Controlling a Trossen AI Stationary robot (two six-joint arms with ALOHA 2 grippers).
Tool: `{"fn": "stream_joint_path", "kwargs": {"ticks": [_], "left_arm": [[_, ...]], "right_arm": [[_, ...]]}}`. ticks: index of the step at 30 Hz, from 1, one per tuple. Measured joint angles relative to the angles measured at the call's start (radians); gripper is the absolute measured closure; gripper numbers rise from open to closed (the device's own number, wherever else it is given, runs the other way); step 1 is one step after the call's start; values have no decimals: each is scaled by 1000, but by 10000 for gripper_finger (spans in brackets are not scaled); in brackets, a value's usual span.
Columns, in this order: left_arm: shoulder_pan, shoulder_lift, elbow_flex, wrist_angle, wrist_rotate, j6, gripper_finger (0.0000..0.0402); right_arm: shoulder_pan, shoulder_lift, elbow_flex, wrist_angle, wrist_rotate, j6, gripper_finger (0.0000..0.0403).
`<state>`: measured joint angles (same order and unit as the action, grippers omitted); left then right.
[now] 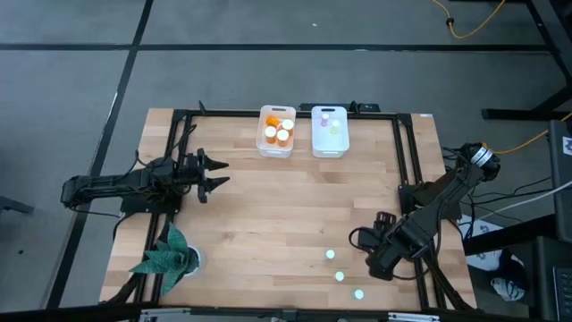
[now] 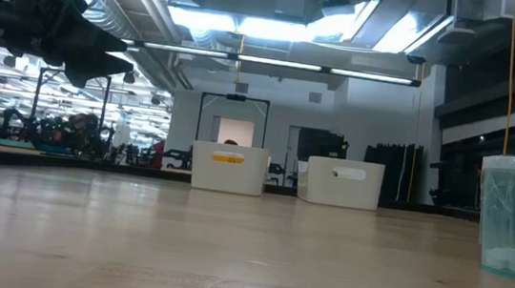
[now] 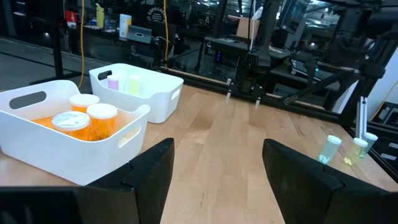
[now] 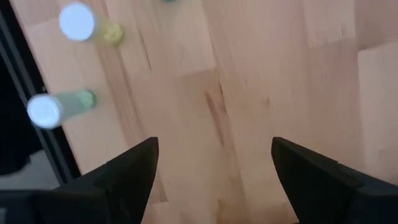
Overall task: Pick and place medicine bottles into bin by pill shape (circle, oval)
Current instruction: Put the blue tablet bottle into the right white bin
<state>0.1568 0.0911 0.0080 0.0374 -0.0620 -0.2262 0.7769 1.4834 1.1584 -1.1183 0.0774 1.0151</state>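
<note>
Right gripper (image 1: 386,217) fingers spread wide, empty, above bench (image 1: 268,215); small bottles (image 1: 340,276) standing just beside, untouched.

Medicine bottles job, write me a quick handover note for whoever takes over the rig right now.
Left gripper: jaws open, empty, held above the table's left side, pointing across toward the right side.
Right gripper: jaws open, empty, over the front right of the table near the loose bottles.
Done: orange bottles sit in the left bin; small pale bottles sit in the right bin.
Left: three small bottles stand on the table near the front right: one, a second, a third. Their pill shapes cannot be read here, so check before choosing a bin.
</note>
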Motion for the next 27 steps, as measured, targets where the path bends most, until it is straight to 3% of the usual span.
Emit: {"fn": "stream_joint_path", "kwargs": {"ticks": [10,27], "left_arm": [[0,0,0,0,0,0,165],[0,0,0,0,0,0,165]], "right_arm": [[28,14,1,65,9,-24,91],[138,276,136,90,-37,-48,91]]}}
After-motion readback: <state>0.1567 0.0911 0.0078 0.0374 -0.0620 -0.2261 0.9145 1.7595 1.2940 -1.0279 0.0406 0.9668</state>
